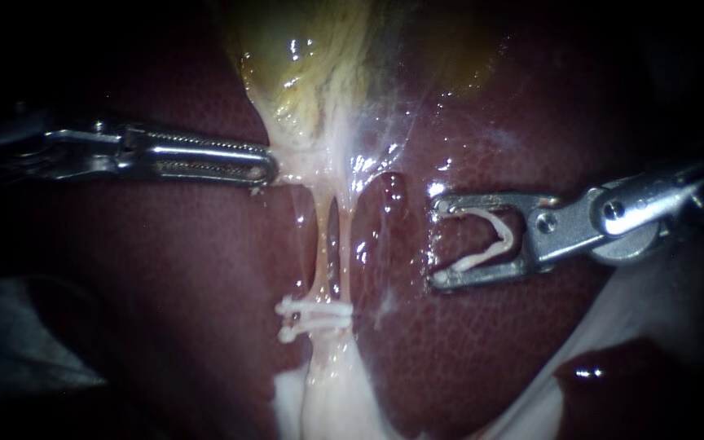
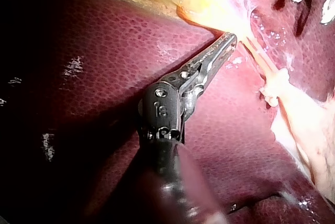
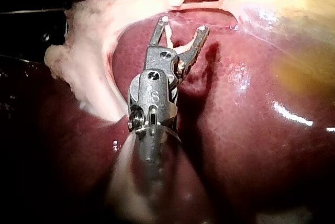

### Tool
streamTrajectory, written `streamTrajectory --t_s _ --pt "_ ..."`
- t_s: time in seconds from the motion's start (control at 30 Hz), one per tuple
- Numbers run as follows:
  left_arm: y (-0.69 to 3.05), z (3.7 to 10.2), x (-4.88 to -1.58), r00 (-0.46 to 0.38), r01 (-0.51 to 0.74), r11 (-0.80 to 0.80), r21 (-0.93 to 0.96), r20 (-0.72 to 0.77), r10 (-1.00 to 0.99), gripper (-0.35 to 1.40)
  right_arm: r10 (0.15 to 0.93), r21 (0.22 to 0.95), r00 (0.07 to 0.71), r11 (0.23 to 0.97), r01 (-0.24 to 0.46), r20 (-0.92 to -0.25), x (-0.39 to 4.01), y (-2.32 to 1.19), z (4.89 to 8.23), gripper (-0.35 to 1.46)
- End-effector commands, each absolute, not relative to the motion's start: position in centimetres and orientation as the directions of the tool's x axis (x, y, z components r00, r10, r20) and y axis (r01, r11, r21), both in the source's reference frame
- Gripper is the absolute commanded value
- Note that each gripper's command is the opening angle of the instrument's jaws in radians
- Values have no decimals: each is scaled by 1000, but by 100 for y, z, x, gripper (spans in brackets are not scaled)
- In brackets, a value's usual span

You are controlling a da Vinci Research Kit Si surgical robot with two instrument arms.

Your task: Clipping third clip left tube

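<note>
The right instrument (image 1: 440,243) has its two jaws spread wide, and between them they carry a white clip (image 1: 474,261), an open V whose legs reach out to both jaw tips and whose bend sits back near the hinge. The jaws are flat, bright metal frames. Their tips point at the tubes without touching them. The left tube (image 1: 319,244) lies well apart from these tips, a thin, pale, glistening strand. A second strand, the right tube (image 1: 345,244), runs beside it on the side nearer the jaws, with a dark slit between the two.

Lower down, two set clips (image 1: 319,310), white and bar-shaped, lie close together across the tubes.

The left instrument (image 1: 266,167) has long, slotted, toothed jaws pressed together on the pale lower end of the gallbladder (image 1: 311,73), just above where the tubes begin. The gallbladder is yellowish and wet.

All around lies the liver (image 1: 165,261), dark red and finely pebbled.
</note>
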State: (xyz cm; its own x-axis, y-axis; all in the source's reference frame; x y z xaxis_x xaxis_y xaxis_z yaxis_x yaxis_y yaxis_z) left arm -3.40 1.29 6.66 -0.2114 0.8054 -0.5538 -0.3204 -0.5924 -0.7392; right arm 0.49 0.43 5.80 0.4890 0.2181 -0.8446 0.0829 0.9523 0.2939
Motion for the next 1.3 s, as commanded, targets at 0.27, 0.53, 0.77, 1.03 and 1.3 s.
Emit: streamTrajectory --t_s 0.27,0.53,0.77,1.03,1.3 --pt "137 629 -323 -213 -306 -581 -754 -541 814 -35 218 292 490 953 81 -844 49 43 580 50" --pt "142 599 -304 -193 -313 -577 -754 -545 816 -35 220 298 486 951 88 -846 52 43 580 50" --pt "141 601 -306 -193 -315 -578 -753 -545 816 -35 242 327 479 940 101 -844 76 35 587 50" --pt "141 601 -306 -193 -315 -578 -753 -546 816 -35 348 419 453 906 64 -821 116 23 603 50" --pt "141 602 -306 -193 -314 -578 -753 -546 816 -35 445 506 399 861 57 -802 148 21 612 49"
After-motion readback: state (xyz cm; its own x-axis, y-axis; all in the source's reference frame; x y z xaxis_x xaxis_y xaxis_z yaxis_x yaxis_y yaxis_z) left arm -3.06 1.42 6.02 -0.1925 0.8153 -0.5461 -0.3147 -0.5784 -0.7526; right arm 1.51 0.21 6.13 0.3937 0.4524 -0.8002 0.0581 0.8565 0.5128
